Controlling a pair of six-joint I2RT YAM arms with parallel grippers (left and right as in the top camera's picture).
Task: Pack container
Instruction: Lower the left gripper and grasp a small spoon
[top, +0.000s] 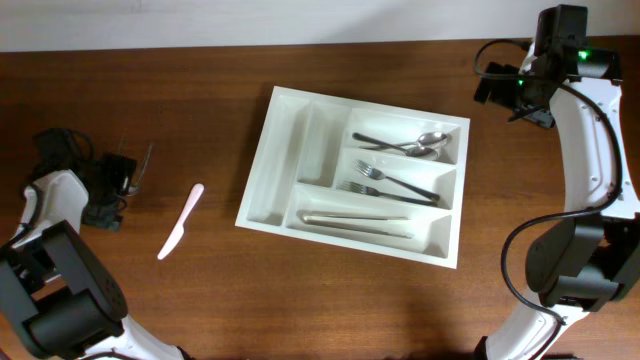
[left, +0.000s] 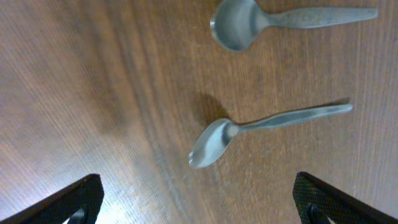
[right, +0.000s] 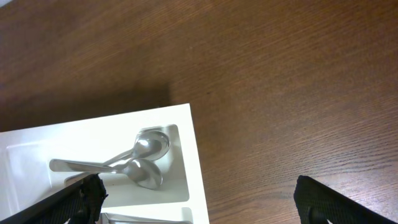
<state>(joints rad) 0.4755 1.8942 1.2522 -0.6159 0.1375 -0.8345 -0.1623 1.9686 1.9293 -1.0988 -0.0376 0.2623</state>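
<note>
The container, a white cutlery tray (top: 280, 160), lies at the table's middle. It holds two spoons (top: 420, 143), forks (top: 385, 180) and knives (top: 355, 220) in its right compartments. Its corner (right: 196, 162) with the two spoons (right: 140, 158) shows in the right wrist view. My left gripper (top: 118, 178) is open and empty at the far left, above two loose metal spoons (left: 214, 142) (left: 236, 25) on the wood. My right gripper (top: 495, 85) is open and empty, off the tray's far right corner. Its fingers (right: 199, 199) hang high above the bare wood.
A pale plastic knife (top: 180, 222) lies on the table between the left arm and the tray. The tray's two left compartments hold nothing. The table's far edge runs along the top of the overhead view.
</note>
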